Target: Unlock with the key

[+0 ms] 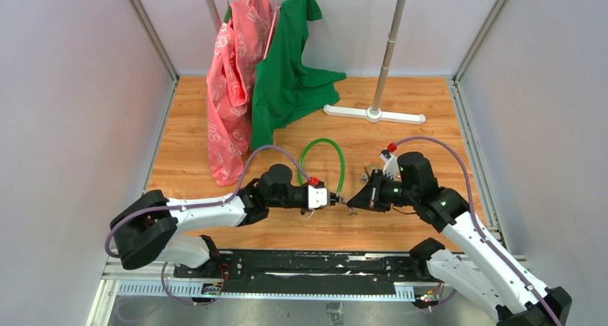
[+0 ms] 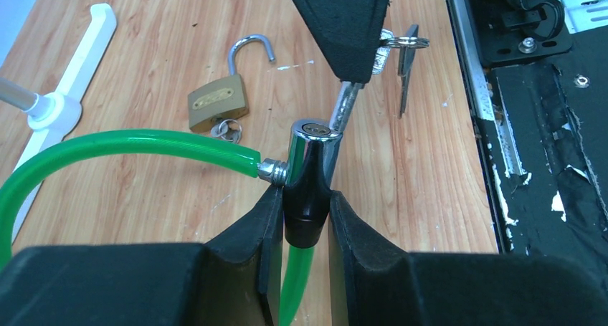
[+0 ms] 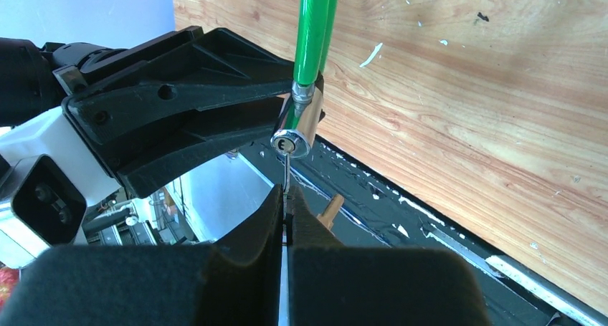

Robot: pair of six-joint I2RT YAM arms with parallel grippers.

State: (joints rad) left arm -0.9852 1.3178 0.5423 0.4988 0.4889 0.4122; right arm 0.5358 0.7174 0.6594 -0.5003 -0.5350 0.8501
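We held the lock [image 2: 309,148] clamped in our left gripper [image 2: 307,205]. Our right gripper [image 3: 286,205] pinched the key [image 3: 287,175], tip at the keyhole [image 3: 290,144].

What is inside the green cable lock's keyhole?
The key, pinched in the right gripper, reaches the keyhole; its tip looks at the slot, but how deep it sits is hidden. The left gripper clamps the lock body.

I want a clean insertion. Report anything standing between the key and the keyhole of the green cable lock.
Nothing visible does. The key, pinched in the right arm's jaws, points at the keyhole in the chrome lock head, which the left arm's jaws clamp. Its tip is at the face; whether it has entered is unclear.
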